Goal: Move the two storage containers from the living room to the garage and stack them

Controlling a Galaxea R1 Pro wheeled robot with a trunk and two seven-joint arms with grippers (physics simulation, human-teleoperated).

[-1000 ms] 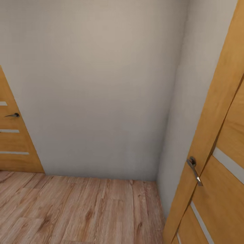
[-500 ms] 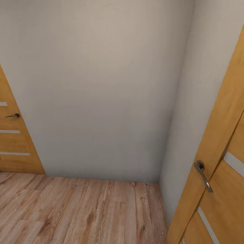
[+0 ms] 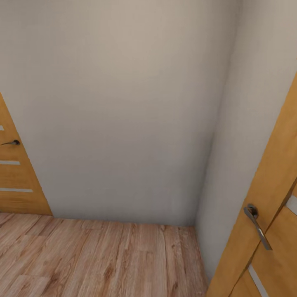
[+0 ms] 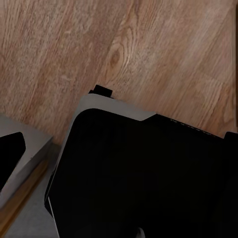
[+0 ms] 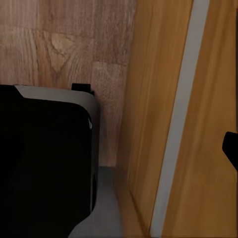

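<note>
The storage containers are out of view, and so is the garage. I face a bare white wall corner [image 3: 206, 165] over light wood-plank flooring [image 3: 103, 260]. In the left wrist view my left gripper [image 4: 121, 148] hangs above the robot's black base [image 4: 148, 178]; a dark fingertip [image 4: 10, 158] shows at the frame edge and nothing is between the fingers. In the right wrist view my right gripper [image 5: 119, 148] hangs close beside a wooden door; one dark fingertip [image 5: 231, 148] shows at the frame edge, and it holds nothing.
A wooden panel door with a metal lever handle [image 3: 258, 227] stands close on the right. Another wooden door [image 3: 14, 181] is set in the wall at the far left. The right door's panel [image 5: 163, 124] runs right beside the base [image 5: 44, 163].
The whole picture has shifted: the camera has moved nearer the wall corner. The right door has slid toward the frame's lower right, the left door further left.
</note>
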